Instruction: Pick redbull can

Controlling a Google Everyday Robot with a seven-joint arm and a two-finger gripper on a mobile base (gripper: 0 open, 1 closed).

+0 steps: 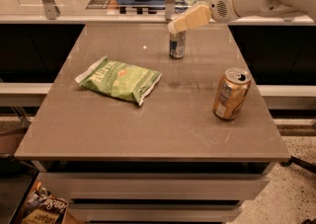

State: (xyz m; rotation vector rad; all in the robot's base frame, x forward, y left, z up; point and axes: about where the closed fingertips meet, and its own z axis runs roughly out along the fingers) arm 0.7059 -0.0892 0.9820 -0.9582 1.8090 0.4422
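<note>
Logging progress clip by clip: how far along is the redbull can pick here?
Approach is still under way: the gripper sits at the top of the redbull can. In hand: nothing yet; the gripper is open. Left: the grip and the lift, since the can stands upright on the table. The gold can and chip bag lie apart.

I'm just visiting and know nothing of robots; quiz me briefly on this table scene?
1. True or false: the gripper is at the top of the redbull can.
2. The gold can is: A touching the redbull can; B apart from it, nearer the camera; C tipped on its side.
3. How many cans stand upright on the table?
Key: 1 true; 2 B; 3 two.
</note>
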